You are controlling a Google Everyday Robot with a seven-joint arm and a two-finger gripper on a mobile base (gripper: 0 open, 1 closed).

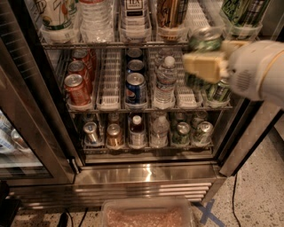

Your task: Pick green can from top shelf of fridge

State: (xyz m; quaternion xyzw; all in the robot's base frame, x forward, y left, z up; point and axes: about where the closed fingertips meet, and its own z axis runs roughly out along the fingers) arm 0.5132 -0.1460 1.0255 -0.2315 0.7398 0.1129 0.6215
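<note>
1 target: green can (242,11), now in the gripper; another green can, bright green with black streaks, upright in the far-right clear lane tray (248,30) of the top shelf (111,44); fridge (146,175) door is open; the can's rim is cut off by the frame edge, only the lower body shows; gripper (206,66) sits below that can and a bit to its left, in front of the middle rack; small green cans (218,91) stand right below that can, partly behind the gripper; the silver-topped target shows below-left of that can, held in the gripper; the gripper is shut on it; my read: the reach is over, target already grasped and out of its lane; to do it well, keep the held can clear of the shelf's front wire; brown tea can (171,11) is well left of the green can, low risk; bigger risk is clipping the cans below the green can on the way out; keep the grip shut, then pull straight back.
</note>
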